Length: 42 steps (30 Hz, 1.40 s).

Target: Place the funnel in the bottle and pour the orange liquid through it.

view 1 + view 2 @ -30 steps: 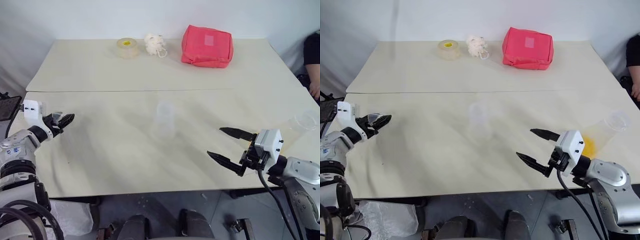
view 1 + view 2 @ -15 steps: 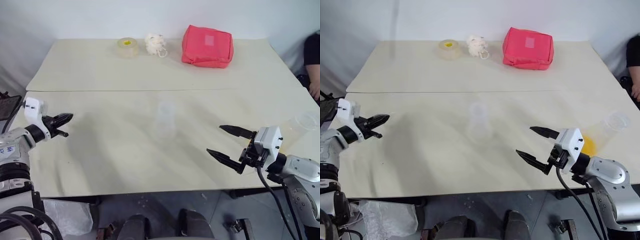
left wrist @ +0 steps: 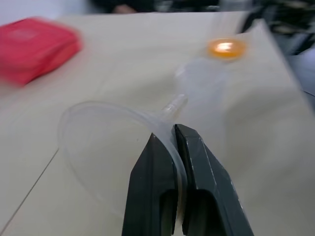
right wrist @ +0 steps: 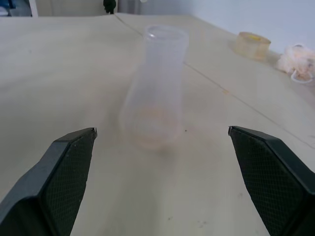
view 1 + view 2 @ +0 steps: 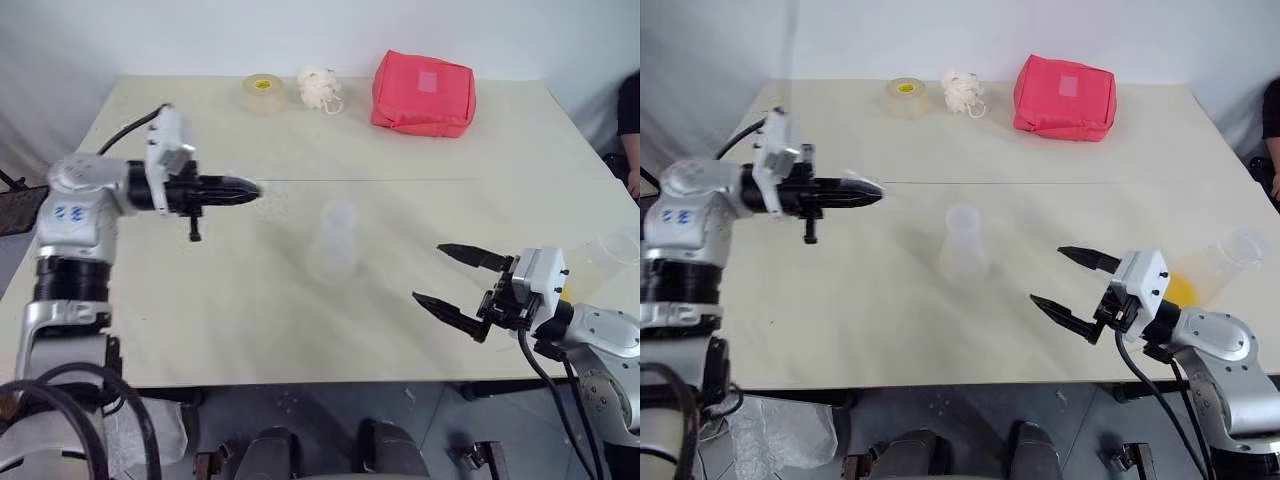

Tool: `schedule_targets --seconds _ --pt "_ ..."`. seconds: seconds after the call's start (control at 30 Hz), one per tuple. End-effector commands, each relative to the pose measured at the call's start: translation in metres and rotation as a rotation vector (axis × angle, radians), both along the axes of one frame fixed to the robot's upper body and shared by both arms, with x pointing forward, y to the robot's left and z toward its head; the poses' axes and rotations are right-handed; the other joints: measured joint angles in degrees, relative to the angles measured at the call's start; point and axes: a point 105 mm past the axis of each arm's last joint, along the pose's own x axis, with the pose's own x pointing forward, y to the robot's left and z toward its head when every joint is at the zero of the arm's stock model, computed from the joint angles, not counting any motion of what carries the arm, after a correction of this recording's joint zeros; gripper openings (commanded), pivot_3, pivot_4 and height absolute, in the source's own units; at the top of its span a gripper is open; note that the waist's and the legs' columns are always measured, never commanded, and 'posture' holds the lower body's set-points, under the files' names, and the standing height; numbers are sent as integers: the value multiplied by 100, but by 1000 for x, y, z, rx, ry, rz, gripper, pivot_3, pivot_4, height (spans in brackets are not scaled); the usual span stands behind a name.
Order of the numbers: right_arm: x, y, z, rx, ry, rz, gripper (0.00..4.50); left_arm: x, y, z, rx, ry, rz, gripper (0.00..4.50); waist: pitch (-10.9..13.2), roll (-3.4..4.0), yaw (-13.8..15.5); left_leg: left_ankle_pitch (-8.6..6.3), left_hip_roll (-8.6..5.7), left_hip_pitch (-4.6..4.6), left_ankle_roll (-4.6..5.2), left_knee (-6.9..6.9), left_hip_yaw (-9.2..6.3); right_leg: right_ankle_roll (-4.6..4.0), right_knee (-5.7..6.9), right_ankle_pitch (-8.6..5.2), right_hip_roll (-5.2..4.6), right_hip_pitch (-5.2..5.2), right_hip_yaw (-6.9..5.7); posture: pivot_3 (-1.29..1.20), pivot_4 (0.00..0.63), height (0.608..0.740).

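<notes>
The funnel [image 3: 118,142] sits pinched by its wall between the closed fingers of the left gripper [image 5: 865,191], rim on one side of the fingers and its short spout pointing on past the fingertips. The bottle [image 5: 963,242] stands upright on the table [image 5: 840,300] beyond and below those fingertips, toward the robot's right, its open neck well apart from the spout and lower than it. The funnel's long axis lies roughly level, while the bottle's axis is vertical, so the coming move likely calls for tipping the spout downward as the hand carries across to the neck.

The right gripper [image 5: 1070,282] hovers with its jaws spread wide and empty, pointing at the bottle's side and near enough to steady it. Behind that hand, near the table's right edge, an upright clear cup [image 5: 1215,262] holds the orange liquid [image 5: 1176,291].

Bare tabletop lies between left hand and bottle; the red pouch [image 5: 1064,96], tape roll [image 5: 903,96] and white puff [image 5: 963,92] sit far back, out of the way.
</notes>
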Motion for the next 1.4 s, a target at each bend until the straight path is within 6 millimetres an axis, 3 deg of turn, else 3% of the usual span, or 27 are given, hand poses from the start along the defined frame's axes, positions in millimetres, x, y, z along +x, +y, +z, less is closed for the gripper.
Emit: schedule_targets --seconds 0.03,0.17,0.53,1.23,1.4 --pt "-7 6 7 16 -59 -4 4500 0 -11 16 66 -73 -83 18 0 1 -6 0 0 0 0 -2 0 0 -2 0 0 -1 1 0 150 740" --pt "-13 7 1 36 -58 -37 4500 4 -32 28 142 -134 -191 18 1 -1 -2 0 2 -6 0 -4 12 0 -6 0 5 -4 -4 0 150 740" --pt "-20 9 -6 66 -69 -99 4500 9 -56 22 336 -244 -283 18 3 -2 5 1 3 -9 2 -3 0 0 -8 0 3 -6 -1 0 150 740" --pt "-23 12 -13 85 -76 -140 4500 11 -72 9 624 -384 -388 18 4 -5 13 2 1 -19 7 3 -3 0 -9 0 1 -8 -5 0 150 740" --pt "-24 11 -14 86 -81 -152 4500 11 -77 14 624 -386 -390 1317 4 -5 12 2 1 -21 9 4 -3 0 -9 0 1 -8 -4 0 150 740"
